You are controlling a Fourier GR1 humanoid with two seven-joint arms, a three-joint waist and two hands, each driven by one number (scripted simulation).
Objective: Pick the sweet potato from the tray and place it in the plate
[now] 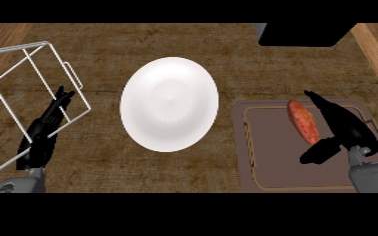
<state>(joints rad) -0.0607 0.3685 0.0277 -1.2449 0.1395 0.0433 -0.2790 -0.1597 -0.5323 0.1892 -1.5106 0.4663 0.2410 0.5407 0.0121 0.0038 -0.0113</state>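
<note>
Sweet potato point(303, 122) in tray point(258, 177) (plate point(170, 105) beside tray); right robot hand point(347, 127) spread alongside potato, gripping nothing.

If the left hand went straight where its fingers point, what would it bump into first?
Probably the wire rack: the left hand points up at its white bars, and its fingertips overlap them in this view, though depth is unclear.

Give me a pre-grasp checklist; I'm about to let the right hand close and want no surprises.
1. Sweet potato lying on the tray: ok.
2. Right hand beside it, fingers open: ok.
3. Fingers touching the sweet potato: cannot tell.
4. Plate bare, ready to receive: ok.
5. Left hand resting at the left by the wire rack, off the tray-to-plate path: ok.
</note>
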